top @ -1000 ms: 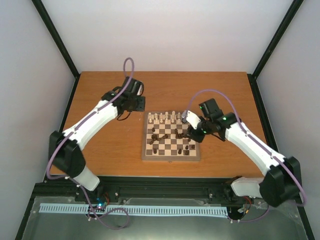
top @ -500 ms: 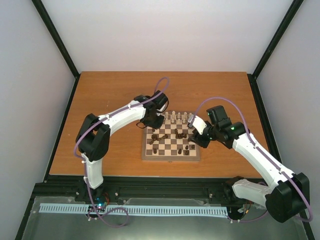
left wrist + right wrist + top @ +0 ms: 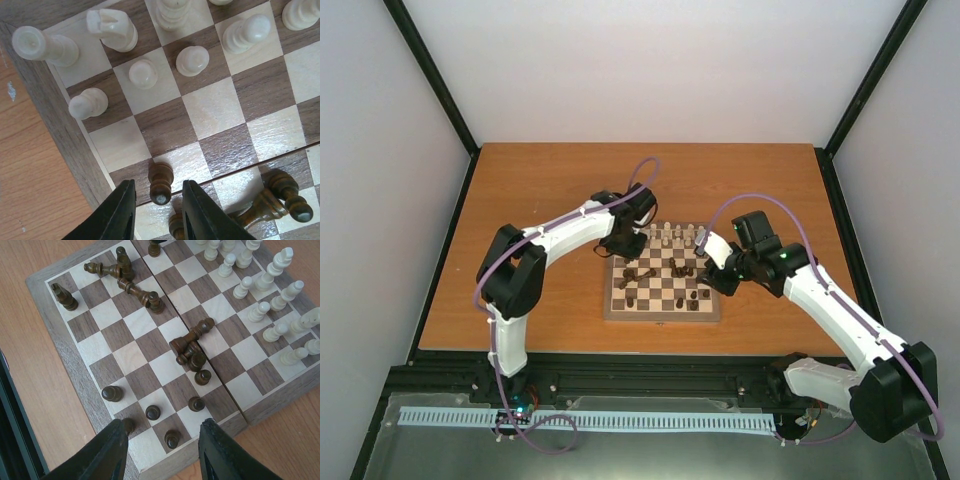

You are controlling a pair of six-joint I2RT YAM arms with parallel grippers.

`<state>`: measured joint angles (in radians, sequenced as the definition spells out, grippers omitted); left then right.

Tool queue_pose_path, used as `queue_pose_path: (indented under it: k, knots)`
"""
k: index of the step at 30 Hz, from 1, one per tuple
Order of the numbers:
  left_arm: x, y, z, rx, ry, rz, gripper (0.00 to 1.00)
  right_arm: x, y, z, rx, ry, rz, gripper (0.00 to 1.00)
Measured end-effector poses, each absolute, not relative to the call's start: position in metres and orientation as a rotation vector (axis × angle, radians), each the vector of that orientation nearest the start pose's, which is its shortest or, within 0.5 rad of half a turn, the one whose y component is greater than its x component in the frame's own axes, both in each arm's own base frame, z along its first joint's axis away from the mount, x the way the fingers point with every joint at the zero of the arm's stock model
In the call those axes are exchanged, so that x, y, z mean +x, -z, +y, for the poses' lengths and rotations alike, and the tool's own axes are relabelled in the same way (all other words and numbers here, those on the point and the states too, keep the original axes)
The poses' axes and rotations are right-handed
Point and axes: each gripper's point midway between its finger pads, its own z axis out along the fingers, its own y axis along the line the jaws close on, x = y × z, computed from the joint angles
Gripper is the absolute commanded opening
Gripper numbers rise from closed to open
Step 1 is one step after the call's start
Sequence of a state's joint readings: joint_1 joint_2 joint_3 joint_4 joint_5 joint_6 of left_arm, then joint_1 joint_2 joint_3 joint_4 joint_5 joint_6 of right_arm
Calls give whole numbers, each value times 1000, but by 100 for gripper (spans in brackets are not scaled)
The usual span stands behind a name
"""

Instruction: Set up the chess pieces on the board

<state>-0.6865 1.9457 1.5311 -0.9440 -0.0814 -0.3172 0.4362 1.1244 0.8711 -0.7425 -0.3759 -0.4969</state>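
1. Over the chessboard's [image 3: 660, 316] far-left part, my left gripper [image 3: 158, 186] is spread, one finger on each side of a dark pawn [image 3: 161, 176]. I see gaps on both sides, so it is not pinched yet.
2. That pawn sits near the board's left edge, on my side of the white pawns [image 3: 143, 73]. The white pieces [image 3: 665, 237] stand along the board's far rows.
3. My right gripper [image 3: 162, 442] hangs over the board's right edge with its fingers wide apart and nothing held.
4. Dark pieces are scattered. A fallen heap [image 3: 192, 342] lies near the board's middle, another heap [image 3: 120, 270] lies toward its left side, and several upright pawns [image 3: 152, 412] stand below my right fingers.
5. Risk: a second dark piece [image 3: 175, 226] sits just beside my left gripper's right finger, and closing could knock it or trap it too.
6. Risk: the pawn's head is rounded, so a high or off-centre pinch may squirt it toward the white row and topple pieces already set.
7. Risk: if the right gripper drops at this spread, it could tip the upright pawns.
8. Risk: both arms are over one small board, so reaching toward its middle together could make them collide.
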Motion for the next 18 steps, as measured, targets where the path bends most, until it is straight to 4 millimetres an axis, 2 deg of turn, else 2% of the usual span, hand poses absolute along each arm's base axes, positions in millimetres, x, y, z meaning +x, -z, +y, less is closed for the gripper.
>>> queue_pose_path:
  k: [5, 9, 13, 18]
  knots:
    - [330, -66, -254, 530, 39, 2893, 28, 232, -151, 178, -1262, -457, 2191, 40]
    - [328, -58, -255, 537, 35, 2912, 22, 232, -150, 178, -1266, -457, 2193, 40]
    - [327, -57, -256, 547, 35, 2913, 12, 232, -149, 178, -1267, -456, 2194, 40]
    - [327, -59, -256, 555, 26, 2914, 9, 232, -149, 178, -1267, -457, 2195, 40]
